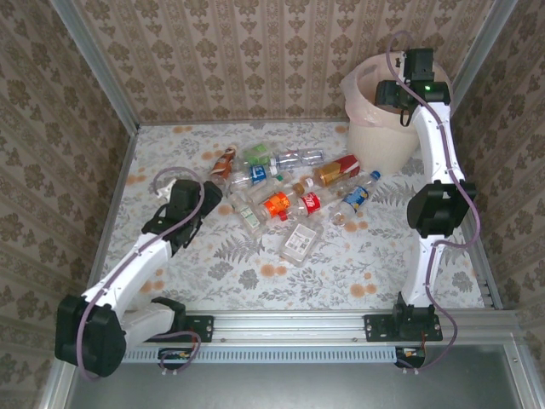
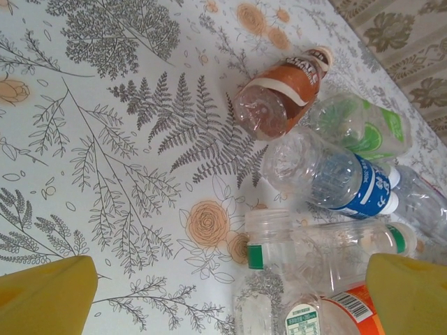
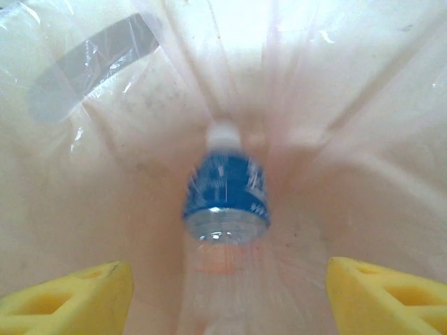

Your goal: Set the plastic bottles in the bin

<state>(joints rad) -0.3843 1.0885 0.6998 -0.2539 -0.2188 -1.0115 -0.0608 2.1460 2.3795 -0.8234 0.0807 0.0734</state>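
Several crushed plastic bottles lie scattered across the middle of the table. My left gripper hangs open at the pile's left edge. In the left wrist view the left gripper has a clear bottle with a green neck ring and an orange-labelled one between its yellow fingers, untouched. The cream bin stands at the far right. My right gripper hovers over its mouth. In the right wrist view the right gripper is open, and a blurred blue-labelled bottle is below it inside the pinkish bag.
Ahead of the left gripper lie a brown-labelled bottle, a green-labelled one and a blue-labelled one. A flattened clear bottle sits nearest the front. Patterned walls close in the table on three sides. Floral cloth covers the table.
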